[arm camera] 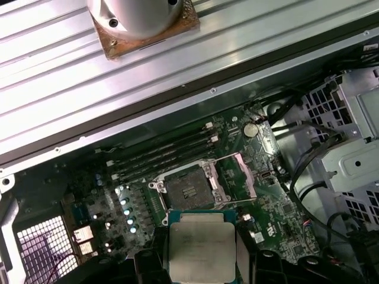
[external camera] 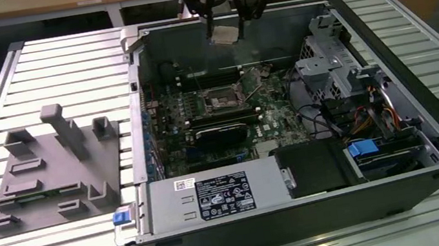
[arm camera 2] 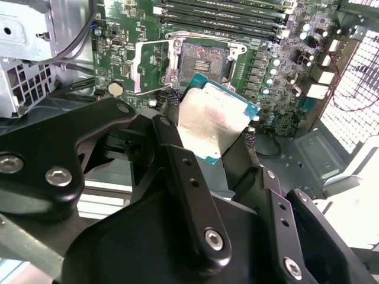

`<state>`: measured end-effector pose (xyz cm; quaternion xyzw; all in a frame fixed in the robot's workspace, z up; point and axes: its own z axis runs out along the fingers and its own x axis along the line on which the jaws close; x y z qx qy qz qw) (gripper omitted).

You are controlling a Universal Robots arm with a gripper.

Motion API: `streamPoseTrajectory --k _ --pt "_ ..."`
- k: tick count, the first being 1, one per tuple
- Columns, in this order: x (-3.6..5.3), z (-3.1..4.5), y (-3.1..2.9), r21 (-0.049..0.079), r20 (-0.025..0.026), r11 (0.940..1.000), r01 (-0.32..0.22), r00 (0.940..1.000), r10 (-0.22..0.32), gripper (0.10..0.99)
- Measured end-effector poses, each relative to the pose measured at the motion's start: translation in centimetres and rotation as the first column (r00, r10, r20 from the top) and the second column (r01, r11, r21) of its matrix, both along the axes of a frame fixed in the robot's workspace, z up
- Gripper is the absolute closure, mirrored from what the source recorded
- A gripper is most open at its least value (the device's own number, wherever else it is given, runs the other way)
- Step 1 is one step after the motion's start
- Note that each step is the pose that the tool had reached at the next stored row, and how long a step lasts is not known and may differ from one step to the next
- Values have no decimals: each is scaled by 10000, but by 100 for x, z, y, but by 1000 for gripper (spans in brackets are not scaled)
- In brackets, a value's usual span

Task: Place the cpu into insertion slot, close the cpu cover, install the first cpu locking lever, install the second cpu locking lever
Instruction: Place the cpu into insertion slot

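Note:
My gripper point(external camera: 226, 29) hangs above the open computer case, shut on the cpu point(external camera: 226, 33). The cpu is a flat square chip with a pale silver top, held by its edges between two black fingers point(arm camera 2: 170, 133). In both wrist views the cpu point(arm camera 2: 213, 121) point(arm camera: 201, 248) hovers short of the insertion slot point(arm camera 2: 203, 59) point(arm camera: 186, 190), not over it. The insertion slot point(external camera: 223, 101) is a dark square socket in the green board and lies bare. The cpu cover point(arm camera 2: 144, 68) point(arm camera: 241, 176) is a thin silver frame, swung open to one side of the socket.
Long black memory slots point(arm camera 2: 225, 15) run beside the socket. A black oblong heatsink point(external camera: 221, 132) sits nearer the power supply point(external camera: 213, 196). A metal drive cage point(external camera: 342, 72) with cables fills the exterior view's right. A grey fixture block point(external camera: 52, 171) lies outside the case, left.

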<state>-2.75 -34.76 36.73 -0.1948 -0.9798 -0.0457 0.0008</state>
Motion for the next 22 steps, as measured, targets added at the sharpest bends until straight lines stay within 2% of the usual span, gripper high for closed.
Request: streamPoseTrajectory --k 15,22 --pt "0 -7 0 0 0 9971 766 9971 -766 549" --pt "0 -12 0 0 0 9908 1357 9908 -1357 549"
